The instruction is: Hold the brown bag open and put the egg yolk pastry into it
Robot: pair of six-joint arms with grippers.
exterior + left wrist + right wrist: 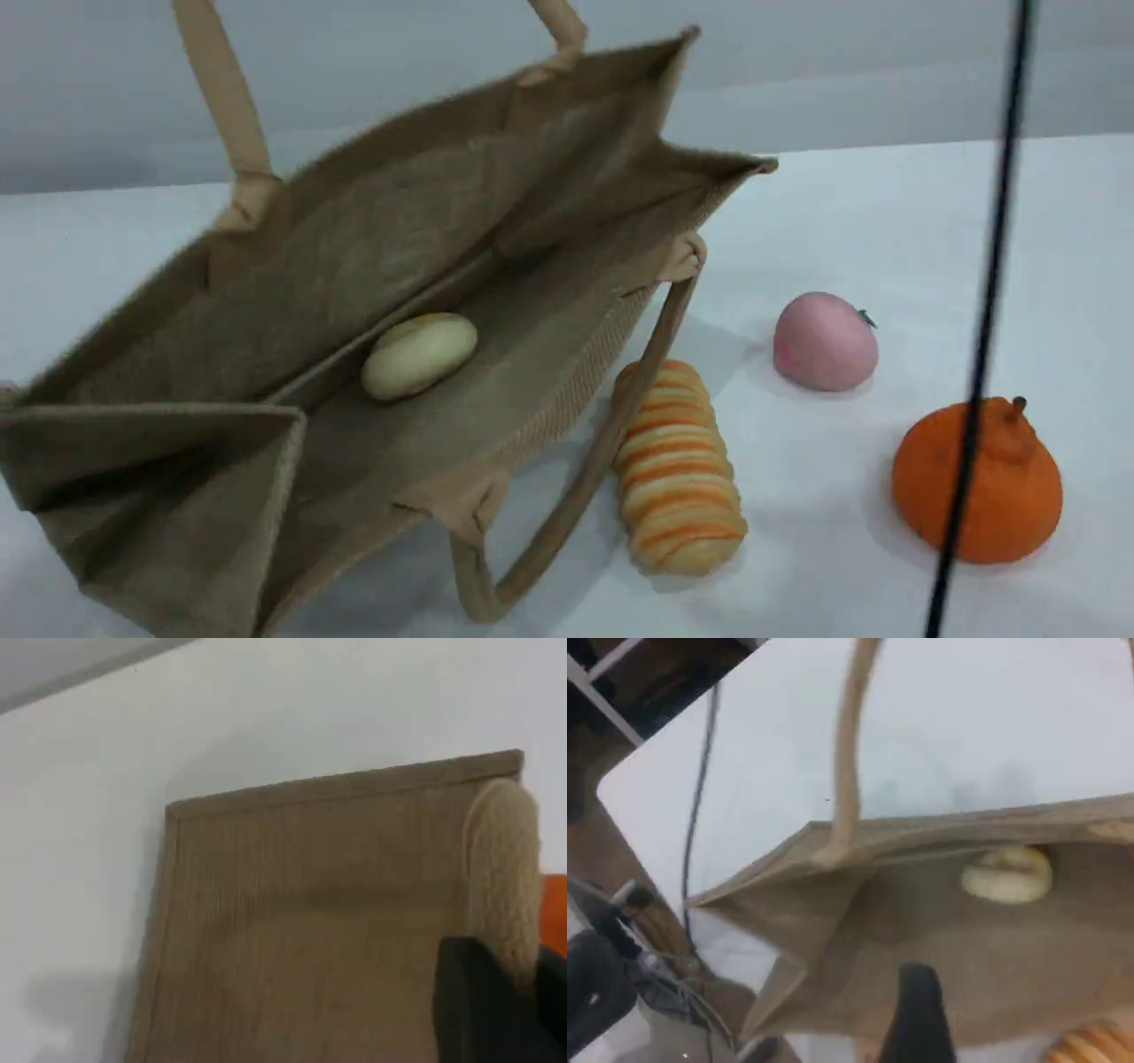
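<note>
From my remote station, the brown bag fills the left of the scene view, mouth gaping toward me, its far handle pulled up out of the top edge. In the left wrist view, the left gripper is clamped shut on that beige handle, with the bag's outer wall below it. The egg yolk pastry lies inside the bag on its inner wall, near the middle of the opening. In the right wrist view I see the right gripper above the bag's mouth with jaws spread wide and nothing held, the pastry at about 1 o'clock from it. On the white tabletop, at 3 o'clock from the bag: striped bread touching the near handle, then a pink ball, then an orange fruit.
</note>
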